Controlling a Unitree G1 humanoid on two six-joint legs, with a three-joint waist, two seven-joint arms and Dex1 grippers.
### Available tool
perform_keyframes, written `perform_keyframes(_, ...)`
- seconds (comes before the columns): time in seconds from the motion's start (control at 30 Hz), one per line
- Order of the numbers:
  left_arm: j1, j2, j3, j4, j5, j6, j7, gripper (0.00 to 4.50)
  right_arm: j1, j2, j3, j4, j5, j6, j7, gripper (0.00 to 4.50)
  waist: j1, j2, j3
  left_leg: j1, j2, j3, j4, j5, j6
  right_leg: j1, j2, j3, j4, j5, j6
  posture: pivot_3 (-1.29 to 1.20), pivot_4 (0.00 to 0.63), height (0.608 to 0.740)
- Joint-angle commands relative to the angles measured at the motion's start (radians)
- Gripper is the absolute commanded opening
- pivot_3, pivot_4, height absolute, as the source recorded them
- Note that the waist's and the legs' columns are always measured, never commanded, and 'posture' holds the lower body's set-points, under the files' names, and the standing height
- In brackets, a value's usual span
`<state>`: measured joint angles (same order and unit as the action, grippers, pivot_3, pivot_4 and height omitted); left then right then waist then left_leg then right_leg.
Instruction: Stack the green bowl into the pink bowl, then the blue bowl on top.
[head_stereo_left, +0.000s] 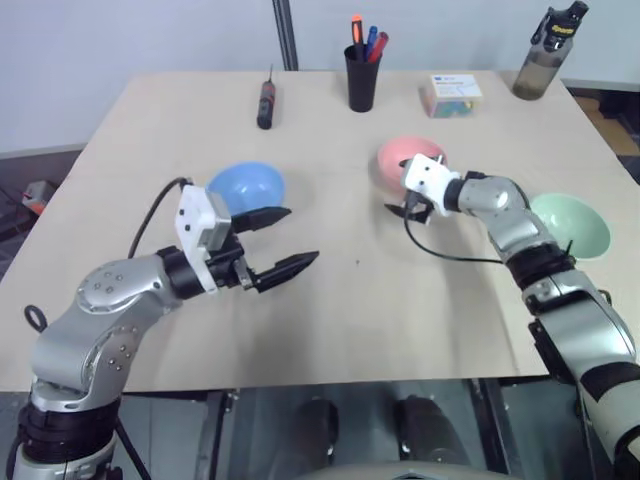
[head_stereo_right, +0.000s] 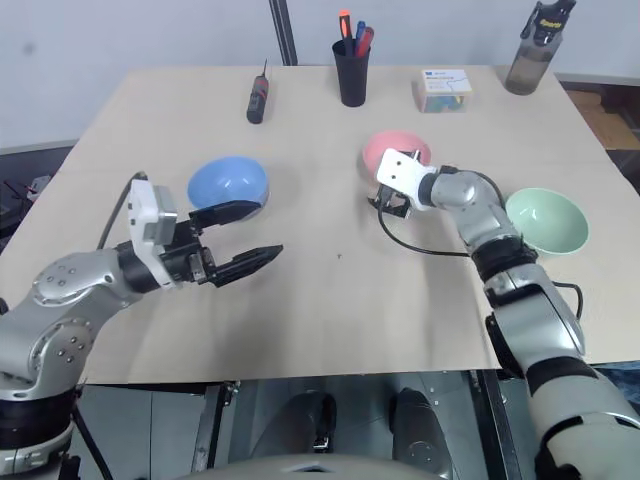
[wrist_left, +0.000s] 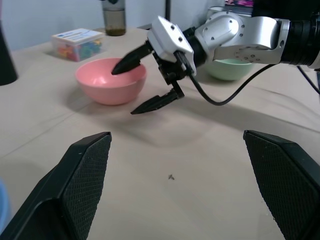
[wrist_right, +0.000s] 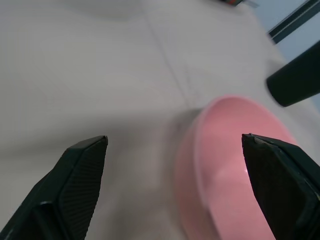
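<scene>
Right gripper (wrist_left: 141, 84), fingers spread and empty, straddles the near rim of the small salmon-pink plastic bowl (head_stereo_left: 405, 158) on the pale wooden worktop (head_stereo_left: 340, 300). Mint-green plastic bowl (head_stereo_left: 575, 222) right of the pink one; sky-blue plastic bowl (head_stereo_left: 246, 186) left. Left gripper (head_stereo_left: 285, 241) open beside the blue.

Pink bowl (head_stereo_left: 400, 156), blue bowl (head_stereo_left: 247, 185) and green bowl (head_stereo_left: 575, 222) sit upright, empty, well apart on the table.

Along the far edge of the pale wooden desk (head_stereo_left: 330, 300): a black-handled screwdriver (head_stereo_left: 266, 103), a black cup of coloured pens (head_stereo_left: 363, 75), a small clear box of colourful bits (head_stereo_left: 451, 96), and a dark drinking bottle (head_stereo_left: 545, 55) at the far right corner.
</scene>
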<state>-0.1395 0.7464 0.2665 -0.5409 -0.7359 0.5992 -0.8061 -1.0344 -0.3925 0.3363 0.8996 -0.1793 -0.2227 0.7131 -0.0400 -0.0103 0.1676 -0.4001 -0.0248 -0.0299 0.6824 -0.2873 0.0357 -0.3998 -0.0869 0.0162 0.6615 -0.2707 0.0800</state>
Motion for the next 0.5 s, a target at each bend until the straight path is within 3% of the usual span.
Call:
perform_keyframes(0.03, 0.020, 0.007, 0.051, -0.075, -0.032, 0.005, 0.038, 4.50, -0.069, 0.007, -0.015, 0.112, -0.028, -0.088, -0.014, 2.80, -0.001, 0.000, 0.000, 0.000, 0.000, 0.000, 0.000, 0.000, 0.000, 0.000, 0.000, 0.000, 0.000, 0.000, 0.000, 0.00, 0.150, 0.740)
perform_keyframes(0.23, 0.029, 0.004, 0.052, -0.091, -0.038, 0.003, 0.070, 4.50, -0.113, 0.021, -0.020, 0.186, -0.059, -0.145, -0.015, 0.29, -0.004, 0.001, 0.000, 0.001, 0.000, 0.000, 0.000, 0.001, -0.001, 0.000, 0.001, 0.000, 0.001, 0.000, 0.000, 0.00, 0.150, 0.740)
perform_keyframes(0.27, 0.027, 0.004, 0.050, -0.088, -0.037, 0.001, 0.072, 4.50, -0.117, 0.023, -0.022, 0.188, -0.060, -0.148, -0.013, 0.04, -0.004, 0.001, 0.000, 0.001, 0.000, 0.000, 0.000, 0.001, -0.001, 0.000, 0.001, 0.001, 0.001, 0.000, 0.000, 0.00, 0.150, 0.740)
perform_keyframes(0.4, 0.030, 0.002, 0.045, -0.073, -0.033, -0.008, 0.068, 4.50, -0.112, 0.013, -0.022, 0.153, -0.061, -0.168, 0.022, 0.04, -0.004, 0.001, 0.000, 0.001, 0.000, 0.000, 0.000, 0.001, -0.001, 0.000, 0.001, 0.001, 0.001, 0.000, 0.000, 0.00, 0.150, 0.740)
perform_keyframes(0.5, 0.039, 0.005, 0.046, -0.060, -0.030, -0.019, 0.050, 4.50, -0.035, -0.008, -0.045, -0.033, 0.035, -0.090, 0.204, 0.04, -0.003, 0.001, 0.001, 0.001, 0.000, 0.000, 0.000, 0.001, -0.001, 0.000, 0.001, 0.001, 0.001, 0.000, 0.000, 0.00, 0.150, 0.740)
